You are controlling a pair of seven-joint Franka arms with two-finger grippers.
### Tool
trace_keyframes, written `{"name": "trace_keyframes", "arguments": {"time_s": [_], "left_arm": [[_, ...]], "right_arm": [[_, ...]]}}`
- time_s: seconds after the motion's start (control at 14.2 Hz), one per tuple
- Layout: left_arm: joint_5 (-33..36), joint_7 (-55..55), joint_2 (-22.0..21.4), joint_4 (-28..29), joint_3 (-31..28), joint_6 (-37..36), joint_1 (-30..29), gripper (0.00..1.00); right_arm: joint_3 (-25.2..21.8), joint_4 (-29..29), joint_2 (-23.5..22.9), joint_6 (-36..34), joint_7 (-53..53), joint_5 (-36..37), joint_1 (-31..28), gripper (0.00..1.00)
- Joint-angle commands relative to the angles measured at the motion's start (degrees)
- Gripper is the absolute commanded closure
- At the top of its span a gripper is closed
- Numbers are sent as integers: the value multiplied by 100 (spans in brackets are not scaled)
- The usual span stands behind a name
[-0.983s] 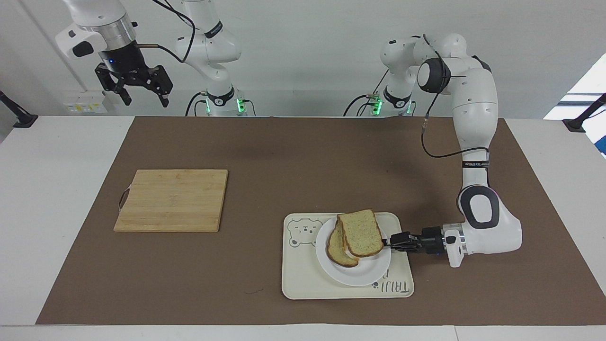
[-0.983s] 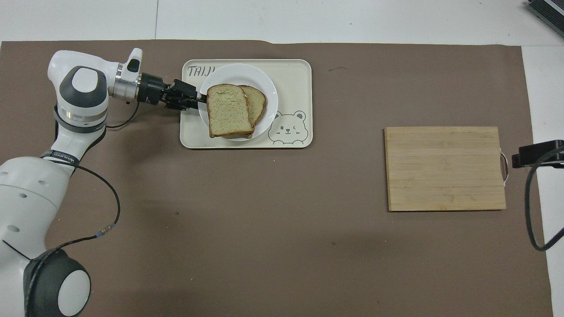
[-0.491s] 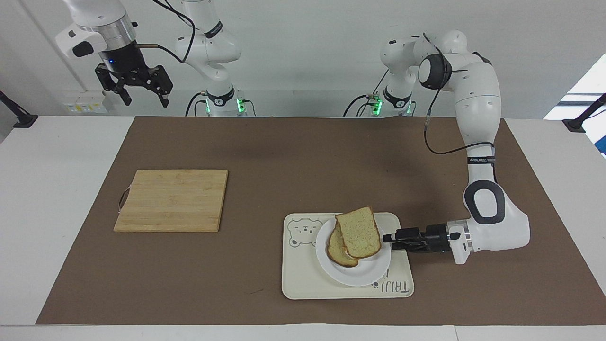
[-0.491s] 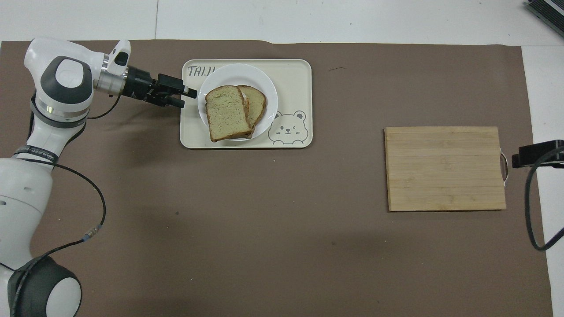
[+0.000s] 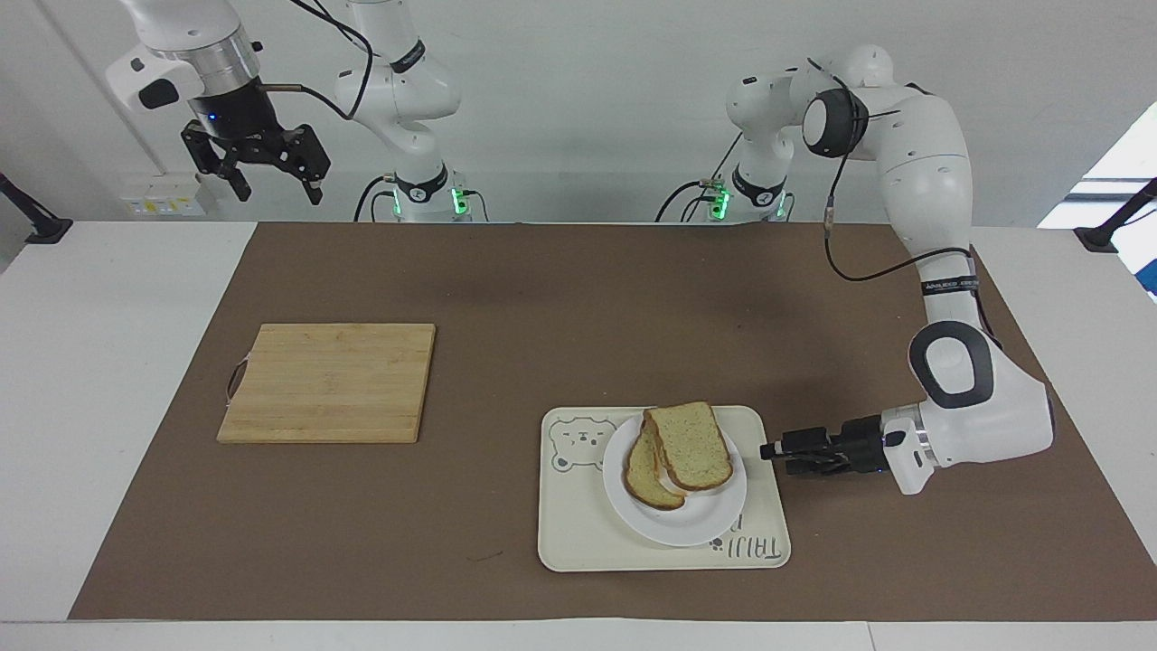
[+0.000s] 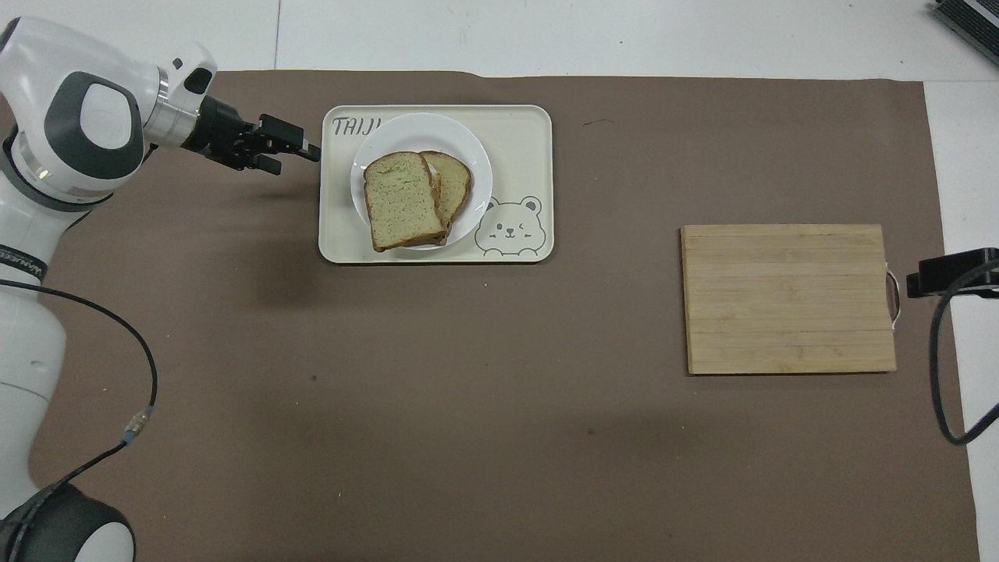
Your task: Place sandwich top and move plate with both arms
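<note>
The sandwich top (image 5: 691,445) (image 6: 402,199), a plain speckled slice, lies on a second bread slice (image 5: 644,479) (image 6: 459,181), overlapping most of it. Both rest on the white plate (image 5: 700,526) (image 6: 421,129), which stands on the cream bear-print tray (image 5: 578,538) (image 6: 523,133). My left gripper (image 5: 770,450) (image 6: 311,154) is open and empty. It is low and level, just off the tray's edge toward the left arm's end, apart from the plate. My right gripper (image 5: 271,188) is open and empty, held high over the right arm's end of the table, and waits.
A wooden cutting board (image 5: 330,382) (image 6: 788,299) lies on the brown mat toward the right arm's end. The tray sits farther from the robots than the board, toward the left arm's end.
My left gripper has let go of the sandwich top and drawn back off the plate toward the left arm's end. The slice has settled flat on the lower slice. The right arm has not moved.
</note>
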State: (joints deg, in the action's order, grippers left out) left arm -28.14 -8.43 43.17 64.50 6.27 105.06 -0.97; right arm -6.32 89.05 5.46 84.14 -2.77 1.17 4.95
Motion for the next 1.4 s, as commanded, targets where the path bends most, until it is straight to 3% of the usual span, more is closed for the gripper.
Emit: {"name": "trace_keyframes", "arguments": {"time_s": [0.0,0.49,0.77,1.12,1.33], "left_arm": [[667,315,-484,247,-135,147,141,0],[2161,570,-1494,879,-135,129,185,0],[2391,632,-2083,1257,-152,59,150,0],[2638,922,-2672,1319,-161,-713,132,0],[2638,966,-3391,2054,-152,-830,106,0]], "right_arm": [[43,112,69,102,154,103,-38,0],[43,112,69,102,154,94,-38,0],[43,103,61,102,163,94,-47,0],[43,86,52,93,137,85,-99,0],[-1,77,52,85,145,33,-117,0]]}}
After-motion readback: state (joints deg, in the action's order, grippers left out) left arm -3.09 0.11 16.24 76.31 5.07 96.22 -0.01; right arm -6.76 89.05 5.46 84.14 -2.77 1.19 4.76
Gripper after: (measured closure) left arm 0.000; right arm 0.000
